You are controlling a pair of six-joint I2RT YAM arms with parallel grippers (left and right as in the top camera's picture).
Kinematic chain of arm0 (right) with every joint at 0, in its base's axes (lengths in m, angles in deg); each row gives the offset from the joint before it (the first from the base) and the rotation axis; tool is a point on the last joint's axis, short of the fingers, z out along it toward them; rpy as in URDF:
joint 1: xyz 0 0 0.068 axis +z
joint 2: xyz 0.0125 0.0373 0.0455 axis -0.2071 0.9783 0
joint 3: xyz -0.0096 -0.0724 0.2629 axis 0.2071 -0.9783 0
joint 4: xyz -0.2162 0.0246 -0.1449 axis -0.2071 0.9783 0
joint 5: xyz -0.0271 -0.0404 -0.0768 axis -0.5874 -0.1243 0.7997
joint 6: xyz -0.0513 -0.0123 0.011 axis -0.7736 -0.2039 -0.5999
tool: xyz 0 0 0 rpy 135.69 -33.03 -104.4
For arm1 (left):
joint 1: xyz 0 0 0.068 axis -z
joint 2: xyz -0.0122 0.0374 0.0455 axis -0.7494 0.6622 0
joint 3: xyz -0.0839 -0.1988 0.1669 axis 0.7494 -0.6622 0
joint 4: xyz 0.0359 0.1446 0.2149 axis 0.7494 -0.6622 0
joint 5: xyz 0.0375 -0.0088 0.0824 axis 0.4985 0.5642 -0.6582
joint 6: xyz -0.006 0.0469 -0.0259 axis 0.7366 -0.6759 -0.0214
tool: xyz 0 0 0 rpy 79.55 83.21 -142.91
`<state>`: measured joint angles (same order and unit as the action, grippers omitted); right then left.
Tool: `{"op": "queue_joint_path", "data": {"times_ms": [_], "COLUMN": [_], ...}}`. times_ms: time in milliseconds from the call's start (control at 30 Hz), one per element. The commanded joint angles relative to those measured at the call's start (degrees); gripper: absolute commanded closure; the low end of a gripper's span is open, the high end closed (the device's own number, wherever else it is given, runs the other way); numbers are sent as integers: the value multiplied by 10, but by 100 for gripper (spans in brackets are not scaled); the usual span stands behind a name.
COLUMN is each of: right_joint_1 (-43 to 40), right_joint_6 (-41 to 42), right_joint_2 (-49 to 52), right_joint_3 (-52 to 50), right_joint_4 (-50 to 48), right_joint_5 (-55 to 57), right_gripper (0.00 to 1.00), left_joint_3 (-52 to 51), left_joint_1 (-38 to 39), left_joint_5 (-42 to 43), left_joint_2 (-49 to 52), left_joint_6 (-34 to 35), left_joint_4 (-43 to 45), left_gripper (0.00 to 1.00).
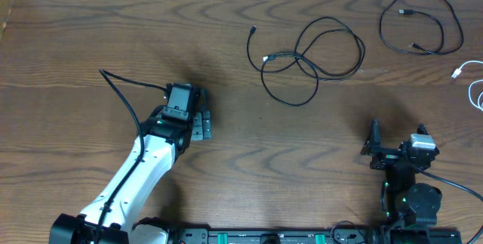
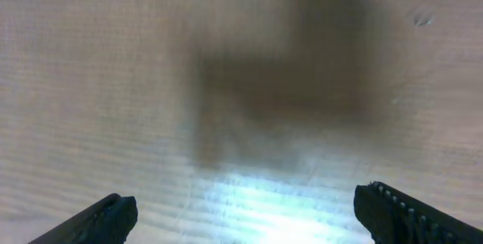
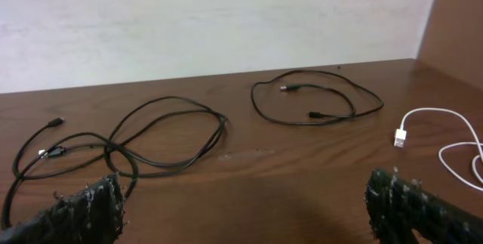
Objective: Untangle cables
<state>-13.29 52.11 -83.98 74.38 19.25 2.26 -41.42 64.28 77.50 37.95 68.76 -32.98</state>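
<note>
Three cables lie apart on the wooden table. One black cable (image 1: 300, 57) forms crossed loops at the back middle; it also shows in the right wrist view (image 3: 223, 127). A second black cable (image 1: 380, 26) is coiled at the back right (image 3: 317, 122). A white cable (image 1: 458, 72) lies at the right edge, its plug in the right wrist view (image 3: 400, 138). My left gripper (image 1: 199, 123) is open and empty, pointing down close over bare wood (image 2: 245, 210). My right gripper (image 1: 373, 147) is open and empty (image 3: 241, 202), well above the table at the front right, facing the cables.
A thick black arm cable (image 1: 124, 97) runs from the left arm toward the back left. A white wall (image 3: 211, 17) stands behind the table's back edge. The arm bases sit at the front edge.
</note>
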Motion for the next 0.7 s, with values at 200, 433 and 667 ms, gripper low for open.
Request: {"op": "queue_joint_path", "data": {"times_ms": [200,433,667], "right_joint_1": [3,3,3], "right_joint_6": [-9,-9,-9], "right_joint_2": [-4,-4,-4], "right_joint_3": [-1,-1,-1], "right_joint_4": [2,2,2], "right_joint_5": [0,0,0], "right_gripper": [1,1,1], "left_joint_3": [3,3,3], "left_joint_1": [-3,-4,-3], "left_joint_5": [-7,-85,-83], "left_joint_2": [-34,-160,-258], "left_joint_6": [20,18,18], "left_joint_4": [-20,-43,-121], "left_gripper": [3,3,3]}}
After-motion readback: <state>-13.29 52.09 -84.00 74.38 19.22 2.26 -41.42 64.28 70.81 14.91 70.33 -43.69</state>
